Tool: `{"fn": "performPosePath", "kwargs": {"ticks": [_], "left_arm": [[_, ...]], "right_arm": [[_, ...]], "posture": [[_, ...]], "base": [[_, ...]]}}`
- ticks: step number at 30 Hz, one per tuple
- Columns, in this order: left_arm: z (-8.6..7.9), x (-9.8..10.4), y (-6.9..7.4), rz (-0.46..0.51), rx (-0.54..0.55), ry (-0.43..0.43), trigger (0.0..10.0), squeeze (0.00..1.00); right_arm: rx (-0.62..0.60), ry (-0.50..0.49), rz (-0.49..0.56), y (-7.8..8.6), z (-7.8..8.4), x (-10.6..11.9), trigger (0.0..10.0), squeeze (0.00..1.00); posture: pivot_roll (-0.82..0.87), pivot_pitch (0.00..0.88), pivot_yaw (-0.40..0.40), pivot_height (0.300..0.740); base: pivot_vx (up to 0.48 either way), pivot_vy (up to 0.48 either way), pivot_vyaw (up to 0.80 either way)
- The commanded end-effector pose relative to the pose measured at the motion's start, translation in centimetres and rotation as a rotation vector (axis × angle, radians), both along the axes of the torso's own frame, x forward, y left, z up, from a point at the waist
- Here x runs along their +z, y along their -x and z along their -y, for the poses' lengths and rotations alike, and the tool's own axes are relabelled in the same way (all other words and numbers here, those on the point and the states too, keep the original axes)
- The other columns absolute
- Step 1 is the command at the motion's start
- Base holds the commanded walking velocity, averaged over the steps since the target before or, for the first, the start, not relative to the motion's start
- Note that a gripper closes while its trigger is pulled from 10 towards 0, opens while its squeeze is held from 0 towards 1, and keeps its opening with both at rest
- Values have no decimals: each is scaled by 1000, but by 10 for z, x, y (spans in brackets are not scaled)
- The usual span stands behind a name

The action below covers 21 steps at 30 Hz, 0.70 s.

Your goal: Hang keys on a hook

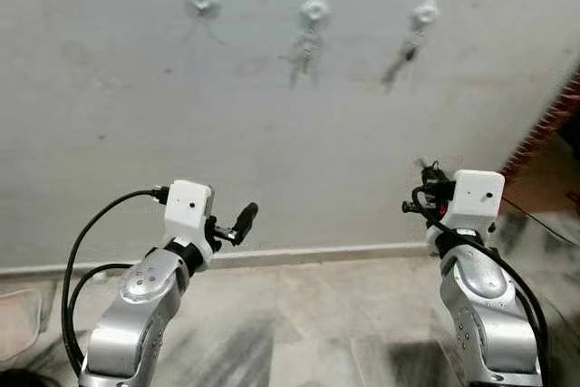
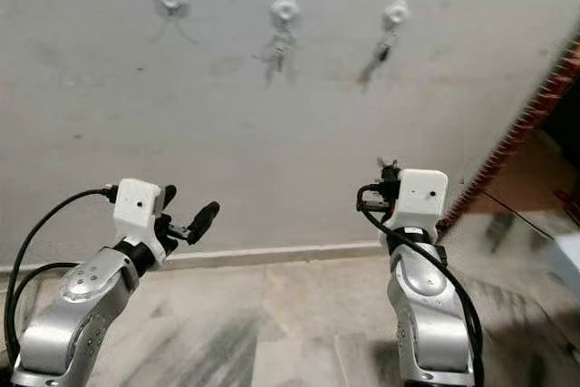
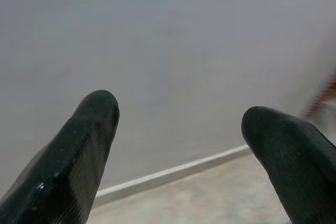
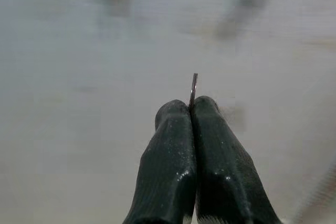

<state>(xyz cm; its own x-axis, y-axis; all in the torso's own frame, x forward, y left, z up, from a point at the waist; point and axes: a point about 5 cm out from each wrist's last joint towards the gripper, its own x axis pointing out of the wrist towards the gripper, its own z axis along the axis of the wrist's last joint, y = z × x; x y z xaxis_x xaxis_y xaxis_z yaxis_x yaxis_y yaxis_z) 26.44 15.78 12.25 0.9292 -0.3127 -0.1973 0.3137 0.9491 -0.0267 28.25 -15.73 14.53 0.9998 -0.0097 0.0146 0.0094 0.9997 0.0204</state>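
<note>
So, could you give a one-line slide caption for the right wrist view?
Right gripper shut on a thin metal strip, facing the blurred grey wall.

light: soft, even, dim | wall (image 1: 272,133) — faint hook shadows | wrist views — background blurred

**No readable text**

No words, labels, brand marks, numbers or signs can be read in any view. The grey wall (image 1: 272,133) ahead of both grippers is bare of print, and the 3 white hooks (image 1: 314,10) on it carry no lettering. The white camera housings (image 1: 188,209) on the wrists are unmarked. Between the pressed-together fingers of the right gripper (image 4: 191,106) a thin metal edge (image 4: 193,87) sticks out; it is too slim to show any stamp.
</note>
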Motion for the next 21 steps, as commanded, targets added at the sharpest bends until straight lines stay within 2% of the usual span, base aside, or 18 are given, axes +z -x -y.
{"fn": "performPosePath", "kwargs": {"ticks": [1, 4, 19, 21], "left_arm": [[6, 3, -1, 10, -21, 9, 10000, 0], [6, 4, -1, 11, -20, 8, 10000, 0], [7, 4, -3, 15, -20, 2, 10000, 0], [7, 4, -4, 20, -20, 2, 10000, 0]], "right_arm": [[-21, 12, 3, 2, 8, 0, 10000, 0], [-21, 12, 3, 1, 9, 1, 10000, 0], [-24, 9, -1, 1, 8, -1, 10000, 0], [-24, 9, 0, 1, 8, -1, 10000, 0]], "posture": [[146, 0, -96, 740], [146, 0, -96, 740], [150, 0, -96, 740], [149, 0, -97, 740]], "base": [[0, 442, 656], [0, 445, 650], [0, 441, 0], [0, 0, 0]]}}
